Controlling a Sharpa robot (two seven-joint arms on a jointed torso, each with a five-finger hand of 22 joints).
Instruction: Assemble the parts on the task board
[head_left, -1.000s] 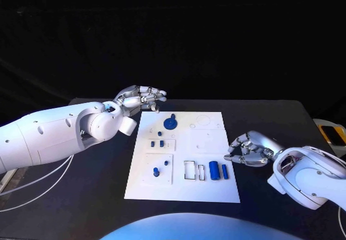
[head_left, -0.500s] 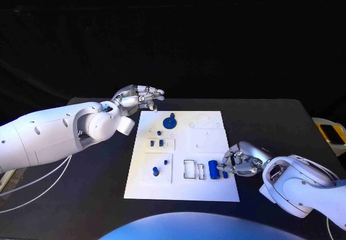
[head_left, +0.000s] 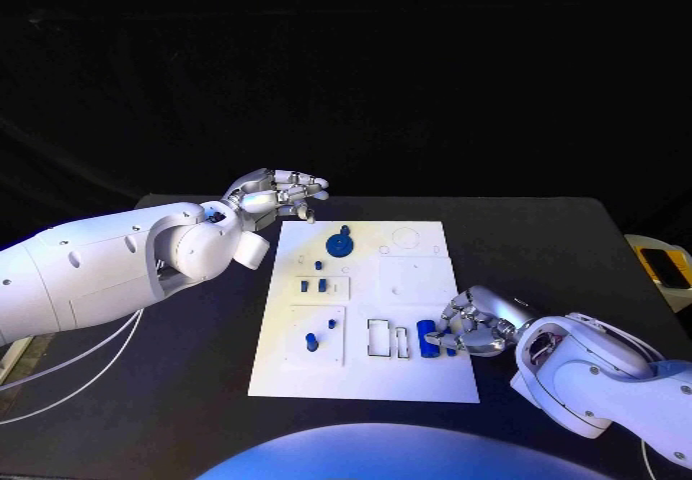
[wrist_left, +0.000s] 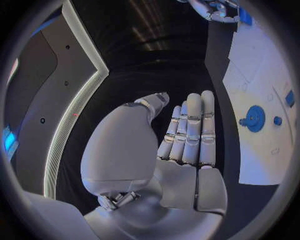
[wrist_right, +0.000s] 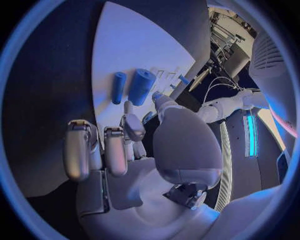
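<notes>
The white task board (head_left: 418, 270) lies mid-table. On it are a blue round disc (head_left: 340, 245), small blue pieces (head_left: 313, 287) and pegs (head_left: 312, 343) in its left plates, and a thick blue cylinder (head_left: 427, 330) near the front right. My right hand (head_left: 473, 322) hovers at the board's right edge with its fingertips over that cylinder, holding nothing. In the right wrist view the thick cylinder (wrist_right: 142, 86) and a thin blue cylinder (wrist_right: 119, 87) lie side by side on the board (wrist_right: 134, 45), just beyond my fingers (wrist_right: 115, 150). My left hand (head_left: 274, 195) floats off the board's far left corner, fingers spread and empty; its wrist view shows the disc (wrist_left: 254, 118).
Two white rectangular frames (head_left: 389, 340) sit left of the cylinders. A yellow-and-black object (head_left: 661, 265) rests at the table's right edge. Cables (head_left: 72, 365) hang off the left side under my left arm.
My right hand has moved left from beside the board's right edge to over the blue cylinders. The left hand has barely shifted.
</notes>
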